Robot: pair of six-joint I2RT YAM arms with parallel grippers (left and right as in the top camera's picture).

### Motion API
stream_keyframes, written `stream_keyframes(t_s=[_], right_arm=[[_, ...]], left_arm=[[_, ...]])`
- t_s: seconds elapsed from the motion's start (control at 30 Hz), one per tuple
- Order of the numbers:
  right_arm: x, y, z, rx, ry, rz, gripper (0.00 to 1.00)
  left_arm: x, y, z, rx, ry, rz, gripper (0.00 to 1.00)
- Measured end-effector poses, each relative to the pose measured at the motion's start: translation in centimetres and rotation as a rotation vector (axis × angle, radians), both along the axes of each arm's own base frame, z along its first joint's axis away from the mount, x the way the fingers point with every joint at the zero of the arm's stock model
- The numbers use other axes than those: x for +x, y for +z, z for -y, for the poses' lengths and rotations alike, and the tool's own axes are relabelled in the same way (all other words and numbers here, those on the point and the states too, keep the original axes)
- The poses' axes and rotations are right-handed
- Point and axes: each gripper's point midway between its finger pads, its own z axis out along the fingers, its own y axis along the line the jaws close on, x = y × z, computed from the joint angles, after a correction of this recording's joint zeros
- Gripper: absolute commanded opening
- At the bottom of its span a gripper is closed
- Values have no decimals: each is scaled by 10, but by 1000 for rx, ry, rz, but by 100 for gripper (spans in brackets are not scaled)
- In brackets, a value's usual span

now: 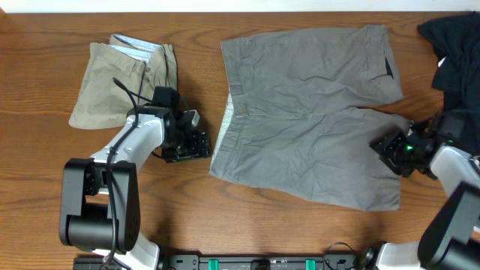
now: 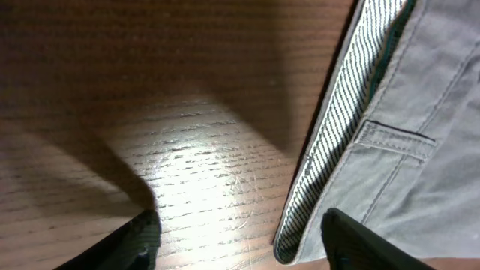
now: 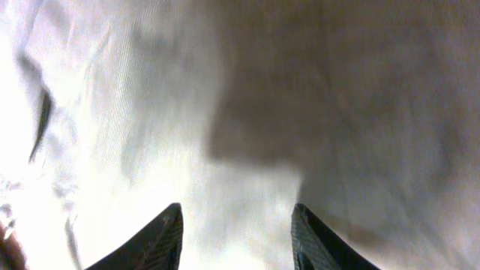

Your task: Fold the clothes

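Note:
The mid-grey shorts (image 1: 304, 112) lie spread flat in the middle of the table, waistband to the left, legs to the right. My left gripper (image 1: 196, 145) is open, low over the bare wood just left of the waistband's near corner; the left wrist view shows the striped inner waistband (image 2: 337, 127) between its fingers (image 2: 240, 240). My right gripper (image 1: 390, 152) is open over the near leg's hem; its wrist view shows grey cloth (image 3: 247, 112) between the fingers (image 3: 236, 232). Folded khaki-beige shorts (image 1: 124, 82) lie at the far left. A black garment (image 1: 454, 52) lies at the far right.
The table (image 1: 45, 150) is brown wood. The arm bases stand at the near edge, left (image 1: 101, 210) and right (image 1: 450, 225).

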Motion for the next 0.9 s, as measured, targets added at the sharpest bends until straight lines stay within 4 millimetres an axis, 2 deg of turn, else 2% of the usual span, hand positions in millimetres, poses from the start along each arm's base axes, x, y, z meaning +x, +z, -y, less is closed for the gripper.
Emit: stream_keyframes(t_s=[0.17, 0.27, 0.33, 0.4, 0.57, 0.73, 0.9], right_arm=[[-21, 54, -5, -6, 10, 5, 53], [-46, 68, -10, -29, 5, -50, 61], [-66, 67, -10, -53, -3, -126, 71], [-80, 63, -7, -79, -11, -191, 73], [-97, 52, 2, -123, -40, -273, 73], [-120, 35, 7, -109, -95, -356, 76], [-134, 15, 15, -94, -169, -378, 72]], left_arm=[[4, 13, 2, -15, -1, 42, 82], [6, 27, 4, -27, -1, 80, 82], [5, 36, 4, -33, -2, 104, 84], [6, 45, 4, -37, -3, 131, 86], [8, 58, 6, -49, -4, 170, 88], [7, 59, 6, -53, -4, 170, 89], [7, 59, 6, -54, -5, 170, 89]])
